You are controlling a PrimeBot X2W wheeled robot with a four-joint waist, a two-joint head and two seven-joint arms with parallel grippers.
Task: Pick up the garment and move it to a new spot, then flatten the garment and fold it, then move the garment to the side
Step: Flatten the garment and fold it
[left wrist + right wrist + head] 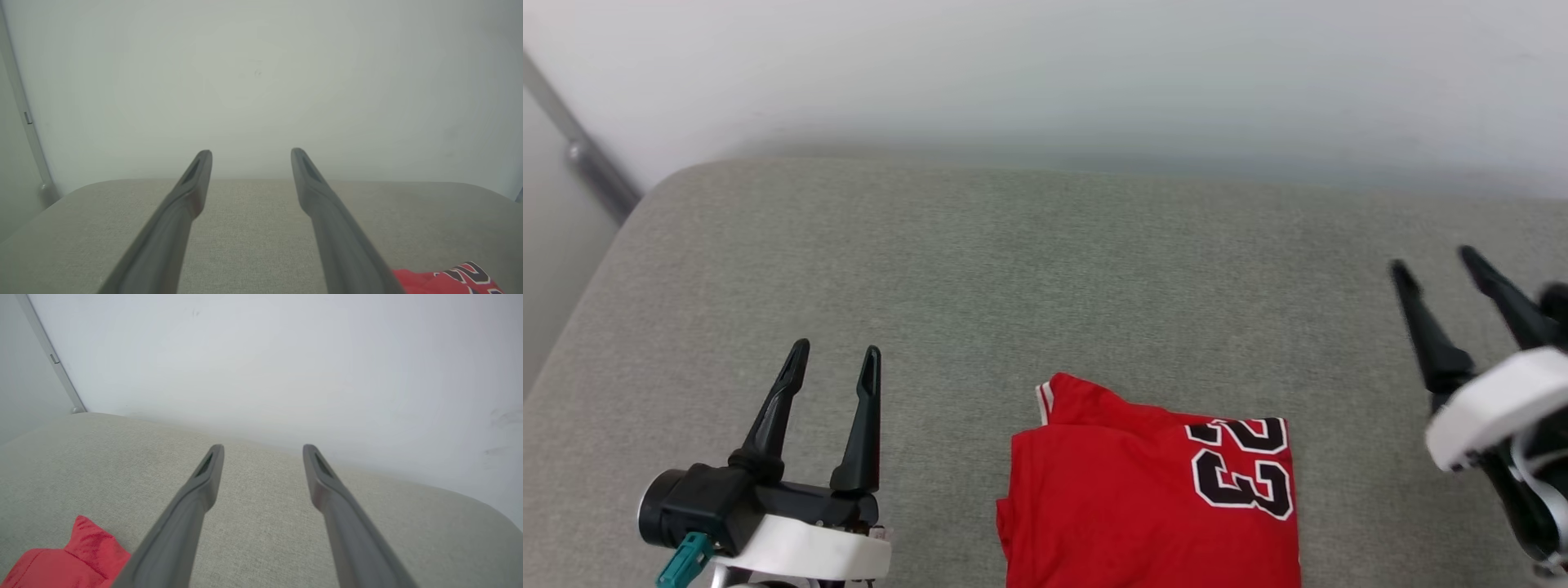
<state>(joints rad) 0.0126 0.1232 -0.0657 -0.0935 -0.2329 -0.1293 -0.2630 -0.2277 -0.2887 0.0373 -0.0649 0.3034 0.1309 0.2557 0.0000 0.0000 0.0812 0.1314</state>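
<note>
Layers of the folded red jersey shirt (1143, 490) should be pinched together by the spread, empty black left gripper (836, 347) and right gripper (1432, 257) before it goes sideways.

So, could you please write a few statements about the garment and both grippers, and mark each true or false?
1. The garment lies folded on the grey padded surface. True.
2. The left gripper is shut on the garment. False: its jaws are open, clear of it.
3. The right gripper has open jaws with nothing between them. True.
4. The garment's number is white on blue. False: black, outlined white, on red.
</note>
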